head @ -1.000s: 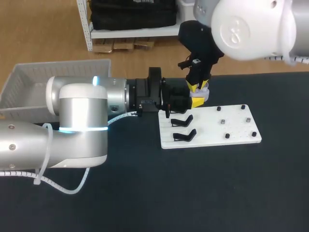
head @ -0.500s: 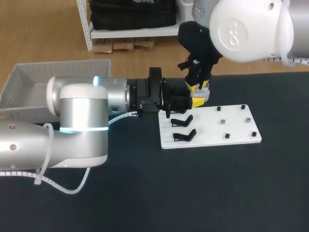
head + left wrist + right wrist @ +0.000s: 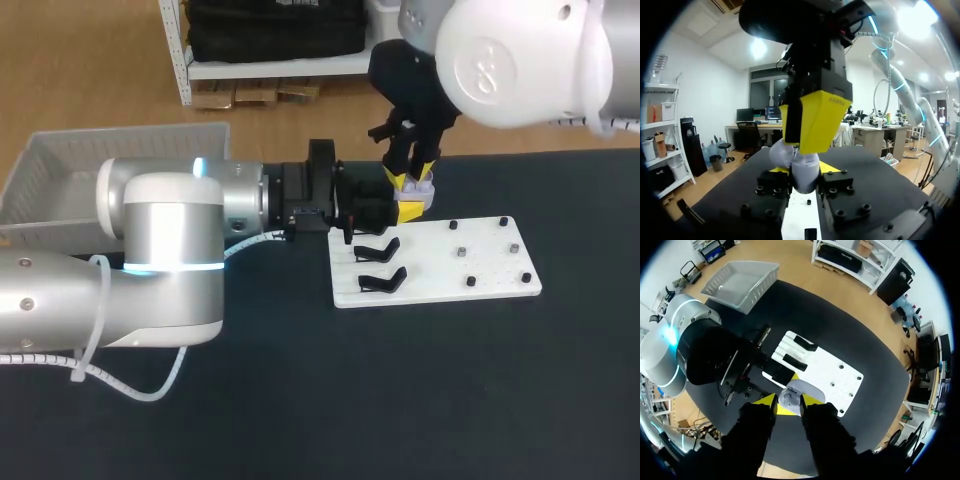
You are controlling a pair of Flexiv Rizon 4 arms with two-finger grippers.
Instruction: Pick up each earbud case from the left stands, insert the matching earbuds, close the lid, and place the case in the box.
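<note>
Centrally, above the far left corner of the board [image 3: 440, 268], the case [image 3: 801, 170] hangs clear of the surface in the left gripper [image 3: 407, 211]. This gripper comes in level from the table's [image 3: 400, 400] left edge, and its yellow tips clamp the case from two sides. The case is small, smooth and rounded like a pebble, pale grey with a lilac tinge and a soft sheen. Seen from the left wrist, it shows two rounded lobes meeting at a crease, and whether the lid is up or down cannot be told. The right gripper [image 3: 412, 180] comes in from the table's far right corner and points straight down, directly over the case and close against its top. Seen from the right wrist, the case lies in line with this gripper, but whether it grips the case or merely meets it cannot be told. The board is white, flat and rectangular, and lies near the table's far edge, right of the middle. Two black stands [image 3: 378, 248] sit one behind the other along its left edge, just beside the left gripper. Several small dark pegs [image 3: 460, 252] dot its right half. The basket [image 3: 60, 170], pale and slatted, stands at the table's far left corner, well apart from the case.
</note>
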